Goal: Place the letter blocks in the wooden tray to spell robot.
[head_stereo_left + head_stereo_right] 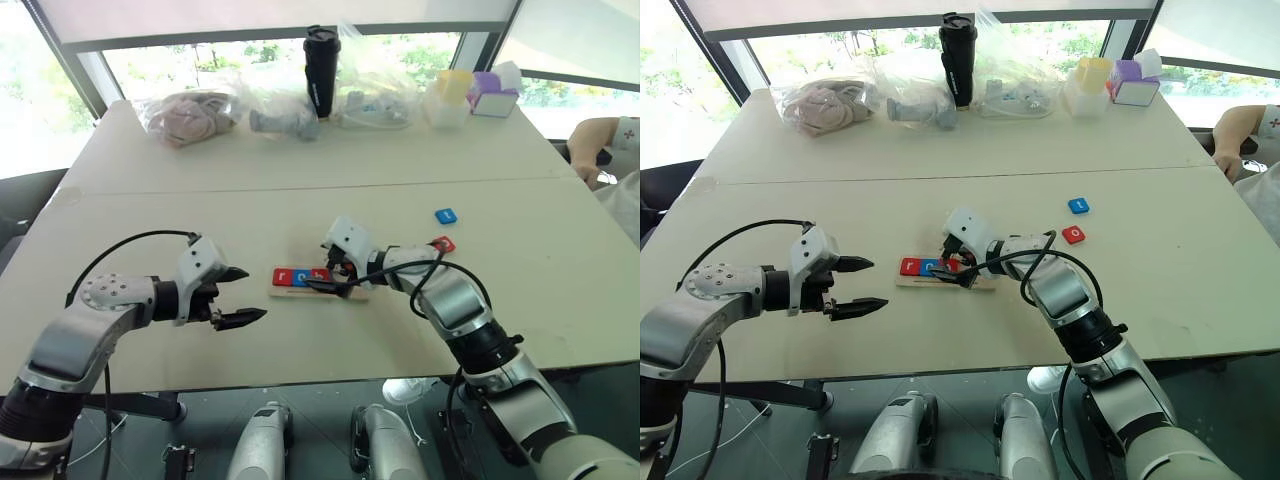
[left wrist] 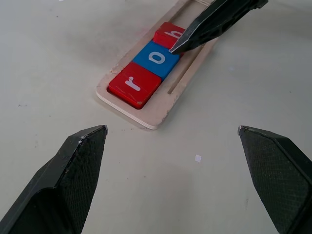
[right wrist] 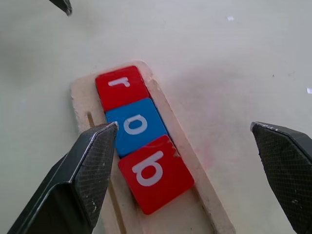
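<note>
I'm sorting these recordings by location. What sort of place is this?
Probably an office or lab room: a long pale table set by big windows, with bagged items and a black tumbler along its far edge.

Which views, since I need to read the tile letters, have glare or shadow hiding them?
None hide them. Left eye view: windows glare white at the back, table evenly lit. Right wrist view: letter blocks in the wooden tray read plainly, shadows faint.
</note>
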`<move>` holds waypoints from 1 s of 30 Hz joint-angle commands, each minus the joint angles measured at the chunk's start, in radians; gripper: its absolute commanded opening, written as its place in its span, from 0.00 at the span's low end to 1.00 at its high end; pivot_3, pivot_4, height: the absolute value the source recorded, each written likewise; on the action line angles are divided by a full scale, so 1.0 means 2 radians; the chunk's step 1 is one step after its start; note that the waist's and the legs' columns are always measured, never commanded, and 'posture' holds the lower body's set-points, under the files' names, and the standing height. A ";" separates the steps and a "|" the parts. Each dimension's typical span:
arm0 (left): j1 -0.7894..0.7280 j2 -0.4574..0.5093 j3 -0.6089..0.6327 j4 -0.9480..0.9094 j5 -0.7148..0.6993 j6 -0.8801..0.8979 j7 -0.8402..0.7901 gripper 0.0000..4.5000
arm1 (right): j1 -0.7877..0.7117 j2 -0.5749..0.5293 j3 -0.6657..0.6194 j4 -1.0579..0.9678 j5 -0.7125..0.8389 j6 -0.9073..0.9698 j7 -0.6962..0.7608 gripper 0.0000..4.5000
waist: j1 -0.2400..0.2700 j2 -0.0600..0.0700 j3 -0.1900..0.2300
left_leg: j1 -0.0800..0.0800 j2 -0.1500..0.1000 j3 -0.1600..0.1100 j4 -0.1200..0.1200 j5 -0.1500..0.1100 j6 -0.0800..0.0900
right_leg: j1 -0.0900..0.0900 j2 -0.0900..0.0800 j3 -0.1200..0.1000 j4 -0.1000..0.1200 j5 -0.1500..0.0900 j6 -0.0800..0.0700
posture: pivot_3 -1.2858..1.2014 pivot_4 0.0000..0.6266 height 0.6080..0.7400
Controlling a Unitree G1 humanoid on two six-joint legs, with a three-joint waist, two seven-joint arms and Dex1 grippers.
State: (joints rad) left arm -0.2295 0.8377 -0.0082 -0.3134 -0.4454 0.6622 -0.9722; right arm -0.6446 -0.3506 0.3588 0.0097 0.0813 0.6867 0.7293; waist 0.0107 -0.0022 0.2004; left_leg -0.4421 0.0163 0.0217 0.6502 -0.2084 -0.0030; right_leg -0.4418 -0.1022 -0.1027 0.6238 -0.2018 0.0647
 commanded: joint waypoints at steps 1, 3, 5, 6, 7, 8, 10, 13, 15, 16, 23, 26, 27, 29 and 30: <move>0.000 0.000 0.007 -0.007 -0.002 -0.004 0.002 1.00 | -0.012 -0.004 -0.010 0.001 -0.006 -0.013 -0.003 0.99 | 0.000 0.000 0.000 | 0.000 0.000 0.000 0.000 0.000 0.000 | 0.000 0.000 0.000 0.000 0.000 0.000 | 0.52 0.24 1.00; -0.001 0.000 0.006 -0.007 -0.002 -0.005 0.002 1.00 | -0.012 -0.006 -0.010 0.006 -0.007 -0.017 -0.002 0.99 | 0.000 0.000 0.000 | 0.000 0.000 0.000 0.000 0.000 0.000 | 0.000 0.000 0.000 0.000 0.000 0.000 | 0.52 0.24 1.00; -0.002 -0.001 0.005 -0.006 -0.001 -0.006 0.002 1.00 | -0.011 -0.006 -0.010 0.010 -0.010 -0.020 -0.003 0.99 | 0.000 0.000 0.000 | 0.000 0.000 0.000 0.000 0.000 0.000 | 0.000 0.000 0.000 0.000 0.000 0.000 | 0.52 0.24 1.00; -0.003 -0.002 0.005 -0.006 -0.001 -0.006 0.002 1.00 | -0.011 -0.006 -0.011 0.010 -0.010 -0.021 -0.003 0.99 | 0.000 0.000 0.000 | 0.000 0.000 0.000 0.000 0.000 0.000 | 0.000 0.000 0.000 0.000 0.000 0.000 | 0.52 0.24 1.00; -0.004 -0.002 0.005 -0.005 -0.001 -0.006 0.002 1.00 | -0.010 -0.005 -0.016 0.007 -0.006 -0.019 -0.001 0.99 | 0.000 0.000 0.000 | 0.000 0.000 0.000 0.000 0.000 0.000 | 0.000 0.000 0.000 0.000 0.000 0.000 | 0.52 0.24 1.00; -0.005 -0.002 0.005 -0.005 -0.001 -0.006 0.002 1.00 | -0.012 -0.002 -0.025 0.002 0.003 -0.014 0.000 0.99 | 0.000 0.000 0.000 | 0.000 0.000 0.000 0.000 0.000 0.000 | 0.000 0.000 0.000 0.000 0.000 0.000 | 0.52 0.24 1.00; -0.004 -0.002 0.006 -0.005 -0.001 -0.006 0.002 1.00 | -0.017 0.005 -0.053 -0.022 0.033 -0.006 0.007 0.99 | 0.000 0.000 0.000 | 0.000 0.000 0.000 0.000 0.000 0.000 | 0.000 0.000 0.000 0.000 0.000 0.000 | 0.52 0.24 1.00; -0.002 -0.001 0.007 -0.006 -0.001 -0.006 0.001 1.00 | -0.024 0.026 -0.117 -0.081 0.116 0.036 0.019 0.99 | 0.000 0.000 0.000 | 0.000 0.000 0.000 0.000 0.000 0.000 | 0.000 0.000 0.000 0.000 0.001 0.001 | 0.52 0.24 1.00; -0.001 0.000 0.007 -0.006 -0.001 -0.006 0.000 1.00 | -0.034 0.051 -0.195 -0.118 0.218 0.087 0.015 0.99 | 0.000 0.000 0.000 | 0.000 0.000 0.000 0.000 0.000 0.000 | 0.000 0.000 0.000 0.001 0.001 0.001 | 0.52 0.24 1.00; 0.000 0.000 0.007 -0.007 -0.001 -0.006 -0.001 1.00 | -0.040 0.058 -0.229 -0.128 0.259 0.108 0.009 0.99 | 0.000 0.000 0.000 | 0.000 0.000 0.000 0.000 0.000 0.000 | 0.000 0.000 0.000 0.001 0.001 0.001 | 0.52 0.24 1.00; 0.001 0.008 0.024 -0.017 -0.020 0.003 -0.014 1.00 | -0.031 -0.095 -0.304 -0.089 0.223 0.139 -0.057 0.99 | 0.004 0.000 0.000 | 0.000 0.000 0.000 0.000 0.000 0.000 | 0.001 0.000 0.000 -0.002 0.000 -0.001 | 0.52 0.24 1.00; -0.003 0.007 0.041 -0.024 -0.047 0.019 -0.018 1.00 | -0.010 -0.154 -0.292 -0.078 0.181 0.140 -0.088 0.99 | 0.001 0.000 0.000 | -0.001 0.000 0.001 0.000 0.000 0.000 | 0.000 -0.001 0.001 -0.003 0.000 -0.001 | 0.52 0.24 1.00; -0.006 0.008 0.045 -0.024 -0.053 0.024 -0.019 1.00 | -0.003 -0.157 -0.300 -0.072 0.179 0.149 -0.102 0.99 | -0.001 0.000 0.000 | -0.001 0.000 0.002 -0.001 0.000 0.000 | 0.000 -0.001 0.001 -0.003 0.000 -0.001 | 0.52 0.24 1.00; -0.008 0.011 0.044 -0.020 -0.055 0.025 -0.021 1.00 | 0.010 -0.157 -0.310 -0.064 0.178 0.158 -0.117 0.99 | -0.005 0.000 0.000 | 0.000 0.000 0.002 -0.001 0.000 0.000 | -0.001 0.000 0.002 -0.003 0.001 -0.001 | 0.52 0.24 1.00; -0.008 0.013 0.041 -0.016 -0.051 0.022 -0.022 1.00 | 0.021 -0.158 -0.306 -0.062 0.170 0.154 -0.123 0.99 | -0.005 0.000 0.000 | 0.000 0.000 0.002 -0.002 0.000 0.000 | -0.001 0.001 0.002 -0.002 0.001 0.000 | 0.52 0.24 1.00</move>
State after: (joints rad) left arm -0.2480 0.8492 0.0536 -0.3297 -0.5390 0.7116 -1.0038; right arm -0.6133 -0.6609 -0.2394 -0.1042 0.4335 0.9997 0.5044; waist 0.0007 -0.0025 0.2003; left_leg -0.4416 0.0176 0.0264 0.6468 -0.2086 -0.0026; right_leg -0.4432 -0.1000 -0.0977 0.6204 -0.1988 0.0649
